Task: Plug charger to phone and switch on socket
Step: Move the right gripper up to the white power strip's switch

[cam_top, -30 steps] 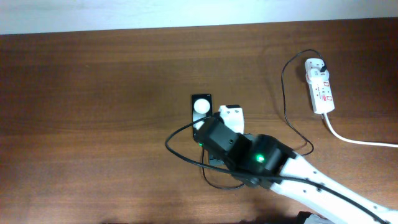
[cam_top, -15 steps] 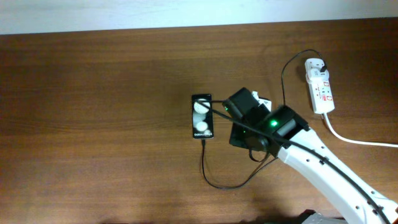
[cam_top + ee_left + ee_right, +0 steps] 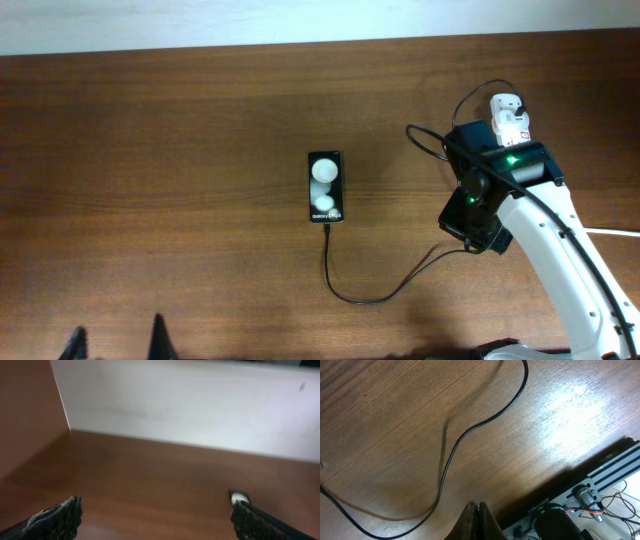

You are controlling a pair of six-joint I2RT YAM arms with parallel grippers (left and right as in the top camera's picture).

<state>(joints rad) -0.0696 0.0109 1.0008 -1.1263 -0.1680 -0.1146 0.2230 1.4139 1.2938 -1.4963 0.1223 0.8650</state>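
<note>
The thin black charger cable (image 3: 345, 285) looks seated in the flat black phone (image 3: 325, 187) mid-table, leaving you the white power strip (image 3: 505, 118) to switch, right jaws pinched together empty, left jaws spread empty.

"Where's the overhead view looking from?"
"High up, straight down on the desk (image 3: 180, 150), with the wall (image 3: 300, 20) at twelve o'clock."
"And the wrist views?"
"The left sits low, facing across the desk to that wall, left tool (image 3: 155, 507) at six o'clock. The right is close above the cable (image 3: 442, 485), which the overhead also shows."
</note>
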